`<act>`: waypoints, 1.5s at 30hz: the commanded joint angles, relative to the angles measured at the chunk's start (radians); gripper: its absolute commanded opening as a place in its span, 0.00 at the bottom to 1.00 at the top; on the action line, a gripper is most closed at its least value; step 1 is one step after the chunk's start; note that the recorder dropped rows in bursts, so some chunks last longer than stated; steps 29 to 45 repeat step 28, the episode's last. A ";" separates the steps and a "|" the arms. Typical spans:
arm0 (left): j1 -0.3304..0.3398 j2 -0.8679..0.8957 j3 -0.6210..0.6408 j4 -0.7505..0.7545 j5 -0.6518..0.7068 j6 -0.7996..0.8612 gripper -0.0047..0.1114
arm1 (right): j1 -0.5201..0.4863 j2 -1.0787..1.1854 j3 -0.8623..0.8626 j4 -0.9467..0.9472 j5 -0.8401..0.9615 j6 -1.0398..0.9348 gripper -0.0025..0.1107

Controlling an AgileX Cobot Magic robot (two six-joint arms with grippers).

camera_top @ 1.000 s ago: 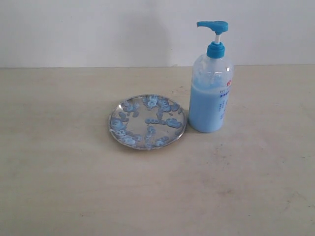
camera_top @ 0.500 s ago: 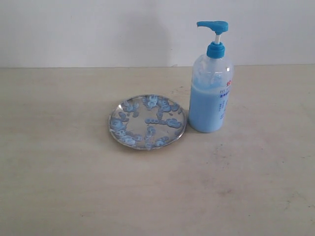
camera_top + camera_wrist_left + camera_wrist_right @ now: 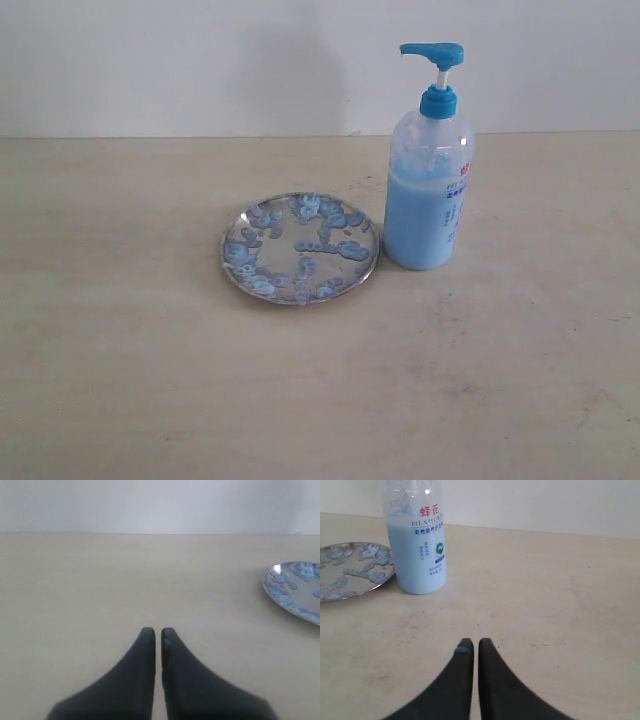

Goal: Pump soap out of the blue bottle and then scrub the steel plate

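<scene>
The steel plate (image 3: 299, 247) lies on the table, covered with light blue blobs of soap (image 3: 318, 245). Right beside it on the right stands the blue bottle (image 3: 428, 190), upright, with its pump head (image 3: 434, 52) raised. Neither gripper shows in the exterior view. In the left wrist view my left gripper (image 3: 156, 631) is shut and empty over bare table, with the plate's rim (image 3: 274, 587) off to one side. In the right wrist view my right gripper (image 3: 472, 642) is shut and empty, well short of the bottle (image 3: 417, 550) and the plate (image 3: 357, 572).
The pale wooden table (image 3: 130, 380) runs back to a white wall (image 3: 200, 60). A few faint scuff marks (image 3: 440, 320) sit in front of the bottle.
</scene>
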 commanded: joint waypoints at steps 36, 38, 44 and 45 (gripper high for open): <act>-0.005 -0.003 0.003 -0.004 -0.006 0.001 0.08 | 0.001 -0.005 -0.002 -0.001 -0.014 0.002 0.02; -0.005 -0.003 0.003 -0.004 -0.006 0.001 0.08 | 0.001 -0.005 -0.002 -0.001 -0.014 0.002 0.02; -0.005 -0.003 0.003 -0.004 -0.006 0.001 0.08 | 0.001 -0.005 -0.002 -0.001 -0.014 0.002 0.02; -0.005 -0.003 0.003 -0.004 -0.006 0.001 0.08 | 0.001 -0.005 -0.002 -0.001 -0.014 0.002 0.02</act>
